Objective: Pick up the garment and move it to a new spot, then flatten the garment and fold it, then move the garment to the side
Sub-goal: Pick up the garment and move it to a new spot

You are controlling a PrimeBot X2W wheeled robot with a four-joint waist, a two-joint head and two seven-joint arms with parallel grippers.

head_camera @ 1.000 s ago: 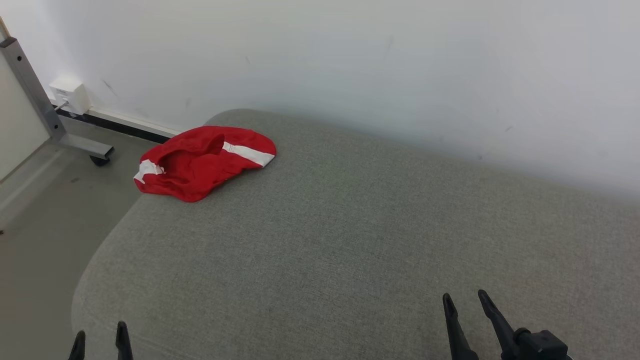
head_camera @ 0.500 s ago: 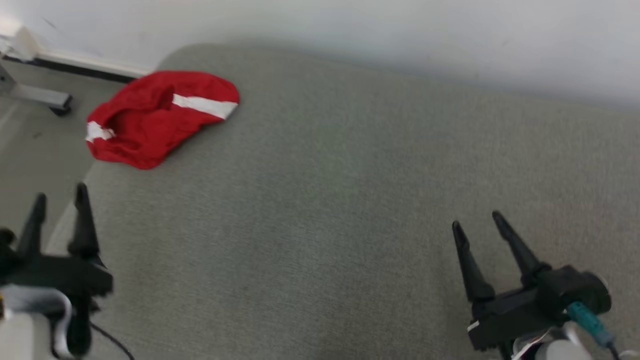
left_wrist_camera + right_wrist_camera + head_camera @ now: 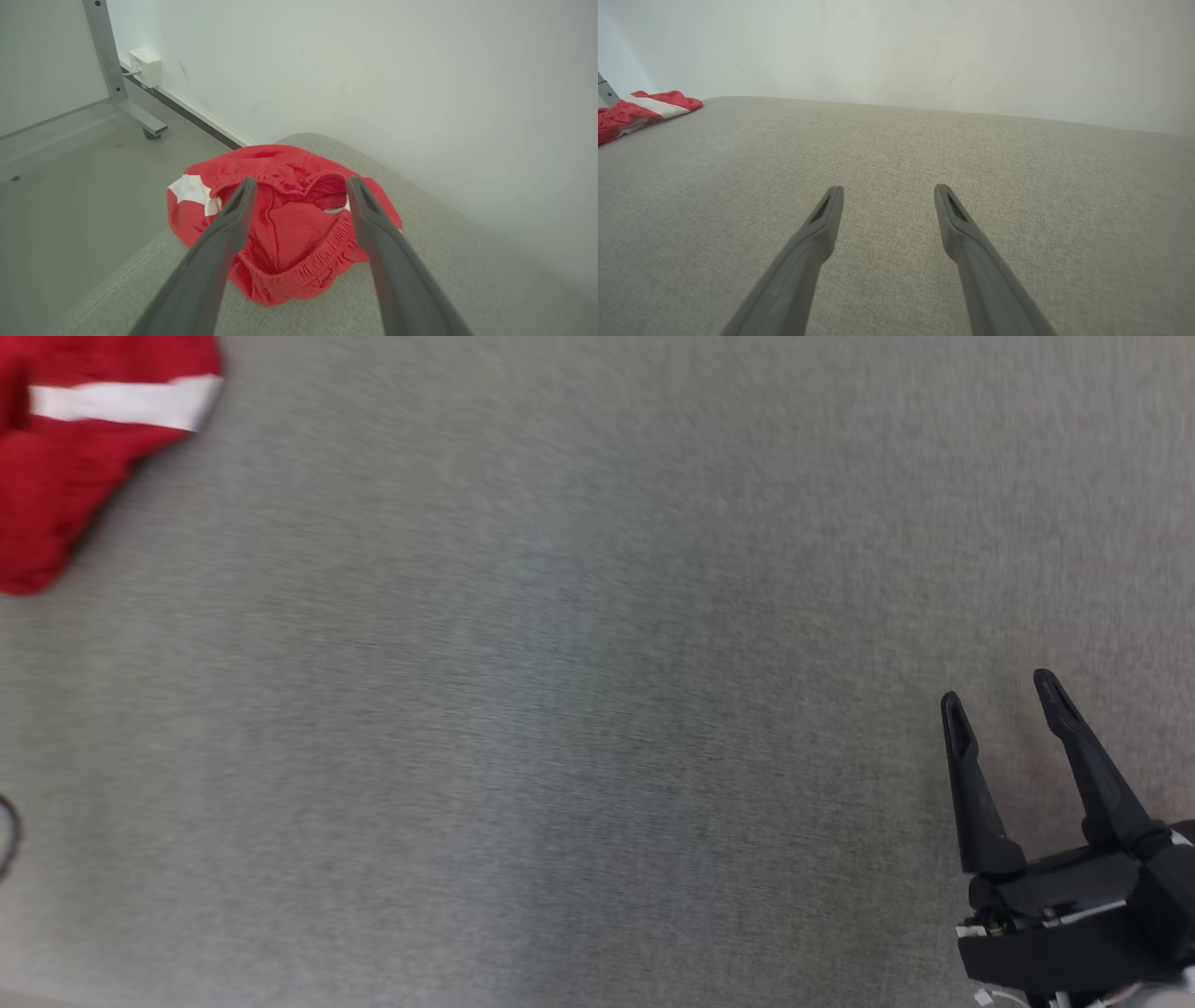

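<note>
Garment (image 3: pixel 289 233) belongs to the left claw (image 3: pixel 302 182): spread wide and empty, that claw is near, with it dead ahead at twelve o'clock, long axis seemingly running nine-to-three across the approach. Right claw (image 3: pixel 998 689), likewise spread and empty, is well apart; from there it lies at ten o'clock, on the far corner of the cushion (image 3: pixel 560 709).

Head camera looks steeply down; both wrist cameras, low, share the garment (image 3: pixel 285 233).
</note>
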